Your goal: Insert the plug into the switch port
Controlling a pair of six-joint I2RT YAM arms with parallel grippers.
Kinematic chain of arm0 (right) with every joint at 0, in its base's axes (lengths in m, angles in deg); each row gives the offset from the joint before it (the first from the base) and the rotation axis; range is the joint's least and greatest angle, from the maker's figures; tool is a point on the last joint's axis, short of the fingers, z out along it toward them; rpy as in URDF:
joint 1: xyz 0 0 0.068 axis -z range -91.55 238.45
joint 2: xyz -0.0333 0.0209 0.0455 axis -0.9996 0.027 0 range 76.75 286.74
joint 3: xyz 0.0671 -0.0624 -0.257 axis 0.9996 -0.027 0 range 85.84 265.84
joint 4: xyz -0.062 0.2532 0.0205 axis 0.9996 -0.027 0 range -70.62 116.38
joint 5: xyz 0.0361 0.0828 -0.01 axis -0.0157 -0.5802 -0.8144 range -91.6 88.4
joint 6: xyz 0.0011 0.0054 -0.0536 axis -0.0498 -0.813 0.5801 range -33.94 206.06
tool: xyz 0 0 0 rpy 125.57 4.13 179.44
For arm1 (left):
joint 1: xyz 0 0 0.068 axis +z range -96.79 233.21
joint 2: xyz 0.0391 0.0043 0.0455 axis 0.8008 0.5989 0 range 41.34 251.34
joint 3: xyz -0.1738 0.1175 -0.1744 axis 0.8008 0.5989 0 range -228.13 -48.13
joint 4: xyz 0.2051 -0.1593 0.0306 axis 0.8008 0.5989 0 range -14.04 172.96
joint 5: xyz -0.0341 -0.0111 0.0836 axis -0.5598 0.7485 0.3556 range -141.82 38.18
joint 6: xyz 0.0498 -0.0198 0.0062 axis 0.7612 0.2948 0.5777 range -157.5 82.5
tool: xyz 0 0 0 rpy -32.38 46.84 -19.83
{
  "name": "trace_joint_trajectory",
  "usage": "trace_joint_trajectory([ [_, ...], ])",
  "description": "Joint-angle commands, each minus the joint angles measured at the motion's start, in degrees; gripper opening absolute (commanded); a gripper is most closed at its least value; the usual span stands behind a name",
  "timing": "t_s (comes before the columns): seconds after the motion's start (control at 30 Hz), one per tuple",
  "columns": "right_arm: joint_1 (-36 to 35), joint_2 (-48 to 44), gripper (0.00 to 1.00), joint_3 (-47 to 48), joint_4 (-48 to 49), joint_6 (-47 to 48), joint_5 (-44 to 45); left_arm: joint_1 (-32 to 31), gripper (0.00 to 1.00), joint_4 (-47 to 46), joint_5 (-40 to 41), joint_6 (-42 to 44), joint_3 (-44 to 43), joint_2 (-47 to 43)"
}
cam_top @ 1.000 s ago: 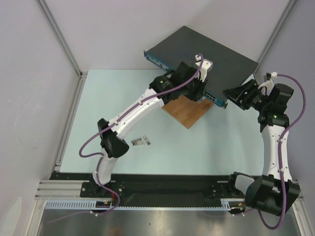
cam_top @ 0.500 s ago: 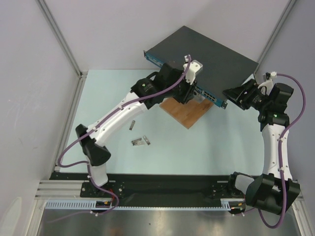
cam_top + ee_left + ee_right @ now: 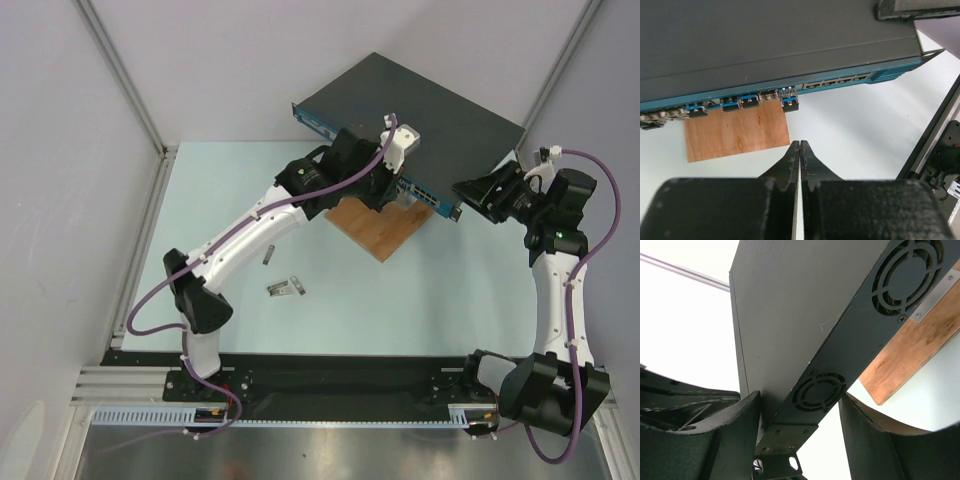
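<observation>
The switch (image 3: pixel 425 110) lies slantwise at the upper middle of the overhead view. Its near corner juts out past the right side of a wooden board (image 3: pixel 378 230), and its blue front strip faces the lower left.

In the left wrist view the left pincer (image 3: pixel 799 150) stands at the lower centre. Its fingers are pressed together with nothing between them, and their tips lie clear of the strip, over the bare table (image 3: pixel 855 130) by the board's right edge. Straight above the tips, a silvery plug (image 3: pixel 787 93) with a blue tab sits in one of the strip's sockets. Three more blue-tabbed plugs fill sockets to its left.

The right pincer (image 3: pixel 800 405) stands at the switch's right end. One finger is on the top face and the other by the vented side wall, clamping that corner.

A few small metal pieces (image 3: pixel 285 287) lie loose on the table at lower left of centre, well apart from the switch.
</observation>
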Motion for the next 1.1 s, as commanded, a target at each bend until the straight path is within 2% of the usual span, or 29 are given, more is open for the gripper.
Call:
trace_joint_trajectory([
  [0.0,-3.97,2.35,0.0,0.44,6.63,2.45,-3.51,0.38,0.04,-1.82,-1.58,-0.93,-3.25,1.15],
  [0.5,-4.23,2.26,0.0,0.0,5.75,3.07,-3.77,0.38,0.0,-2.88,1.94,-0.4,-8.95,6.59],
  [0.8,-4.23,2.35,0.0,-0.08,5.57,3.15,-3.77,0.38,0.01,-5.25,3.78,0.22,-9.14,8.18],
  [1.07,-4.58,2.44,0.0,-0.52,5.57,3.33,-3.94,0.38,0.0,-16.56,6.84,1.27,-4.66,8.27],
])
